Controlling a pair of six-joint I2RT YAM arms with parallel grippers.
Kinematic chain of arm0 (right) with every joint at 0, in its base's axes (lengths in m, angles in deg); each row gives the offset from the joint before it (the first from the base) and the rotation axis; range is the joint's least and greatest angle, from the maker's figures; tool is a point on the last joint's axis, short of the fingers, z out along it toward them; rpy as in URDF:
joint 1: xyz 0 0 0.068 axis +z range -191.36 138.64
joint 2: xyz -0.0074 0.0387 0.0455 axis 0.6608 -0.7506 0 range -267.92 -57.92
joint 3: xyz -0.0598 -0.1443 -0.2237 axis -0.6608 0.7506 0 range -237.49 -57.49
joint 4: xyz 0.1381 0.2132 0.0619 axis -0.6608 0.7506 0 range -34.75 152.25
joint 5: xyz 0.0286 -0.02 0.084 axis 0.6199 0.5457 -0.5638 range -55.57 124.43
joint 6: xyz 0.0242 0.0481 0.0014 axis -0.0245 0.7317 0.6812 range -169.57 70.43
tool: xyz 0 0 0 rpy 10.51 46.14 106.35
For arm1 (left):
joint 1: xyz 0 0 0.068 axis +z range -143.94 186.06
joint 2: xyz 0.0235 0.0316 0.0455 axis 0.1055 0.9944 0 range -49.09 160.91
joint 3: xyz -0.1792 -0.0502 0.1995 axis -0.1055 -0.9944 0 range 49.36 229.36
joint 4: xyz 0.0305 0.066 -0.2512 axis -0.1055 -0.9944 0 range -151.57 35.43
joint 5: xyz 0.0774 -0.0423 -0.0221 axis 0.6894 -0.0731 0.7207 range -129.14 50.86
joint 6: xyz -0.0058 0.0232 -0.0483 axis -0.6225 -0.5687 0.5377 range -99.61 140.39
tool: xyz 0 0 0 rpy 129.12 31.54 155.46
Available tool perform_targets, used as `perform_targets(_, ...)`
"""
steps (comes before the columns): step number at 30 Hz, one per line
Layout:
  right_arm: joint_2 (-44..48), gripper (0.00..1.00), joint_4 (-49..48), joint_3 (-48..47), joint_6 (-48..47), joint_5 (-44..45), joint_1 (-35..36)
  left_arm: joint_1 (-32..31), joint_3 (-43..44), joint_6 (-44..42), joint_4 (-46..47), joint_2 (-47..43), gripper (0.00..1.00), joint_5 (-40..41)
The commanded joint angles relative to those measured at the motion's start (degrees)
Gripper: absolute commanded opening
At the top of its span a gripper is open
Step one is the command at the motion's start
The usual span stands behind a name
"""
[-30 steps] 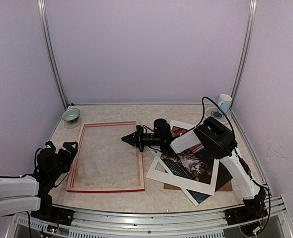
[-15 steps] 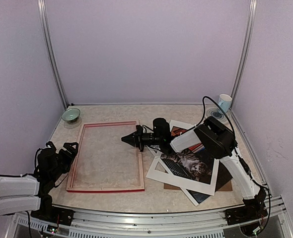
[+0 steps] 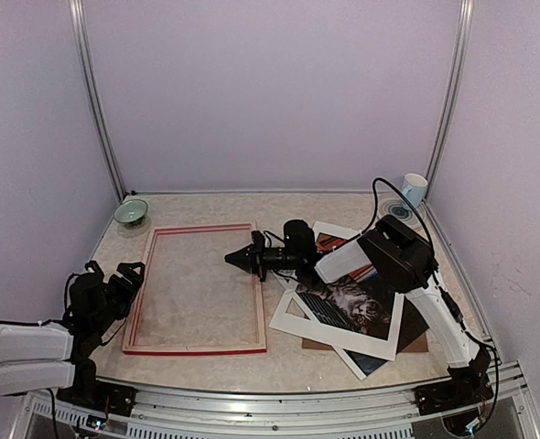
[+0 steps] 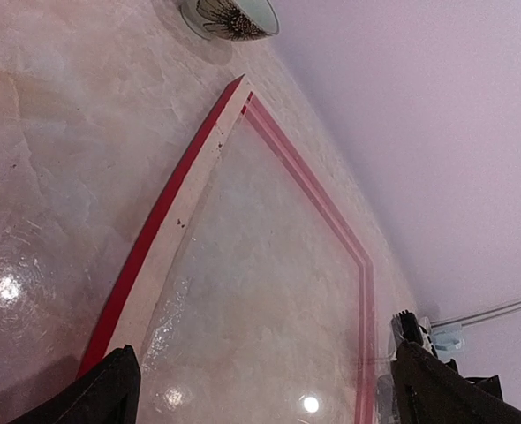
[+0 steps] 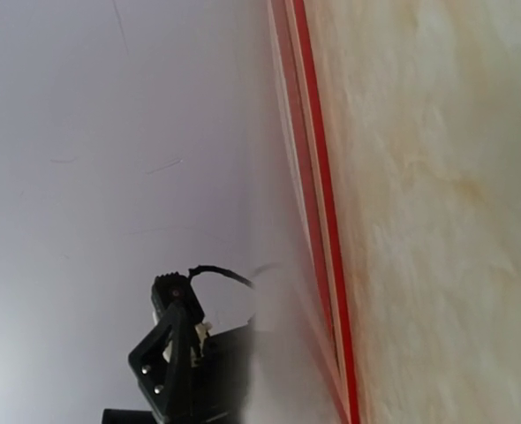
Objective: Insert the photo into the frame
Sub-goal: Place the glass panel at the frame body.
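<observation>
Found the left gripper (image 3: pixel 114 268) at the near left of the table (image 3: pixel 288 361), fingers spread wide apart and holding nothing, just beside the left rail of the frame (image 3: pixel 193 348). Saw both its dark fingertips (image 4: pixel 110 389) at the bottom corners of the left wrist view, with the frame's red edge and pale wood back (image 4: pixel 168 238) running away between them. Noted the frame lying flat, back side up, left of centre, with nothing inside it but the clear pane. Found the photo (image 3: pixel 348 302) to the right of the frame, face up and outside it, at the near right of the table, lying askew. Saw a white card mat (image 3: pixel 288 320) lying tilted on top of the photo, the cat showing through its window, and a brown backing board (image 3: pixel 416 334) partly under the pile. Found the right gripper (image 3: pixel 232 259) reaching left from over the pile, fingers pressed together on nothing, tip above the far right part of the frame; could not tell whether it touched the pane. Saw a blurred red rail (image 5: pixel 318 221) in the right wrist view. Noted a small bowl (image 3: pixel 131 212) at the far left corner and a cup (image 3: pixel 414 189) at the far right.
</observation>
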State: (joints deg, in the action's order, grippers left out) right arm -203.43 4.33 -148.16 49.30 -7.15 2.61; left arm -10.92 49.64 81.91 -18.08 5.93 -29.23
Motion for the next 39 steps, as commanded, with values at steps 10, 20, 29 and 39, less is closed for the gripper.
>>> perform_targets(10, 1.13, 0.00, -0.12, 1.80, 1.37, -0.52, 0.51, -0.77, -6.78, 0.07, 1.73, 0.69, 0.99, 0.81)
perform_targets(20, 1.43, 0.00, 2.55, 0.28, -0.67, 0.77, 1.38, -0.88, -6.78, 0.10, 1.74, 0.79, 0.99, 0.93)
perform_targets(29, -0.12, 0.00, 4.54, -0.80, -2.09, 1.00, 2.33, -1.18, -7.04, 0.28, 2.40, 1.26, 0.99, 0.90)
perform_targets(39, -1.05, 0.01, -2.86, 1.29, 5.02, 1.04, 2.44, -1.48, -7.08, 0.10, 3.37, 1.96, 0.99, 0.37)
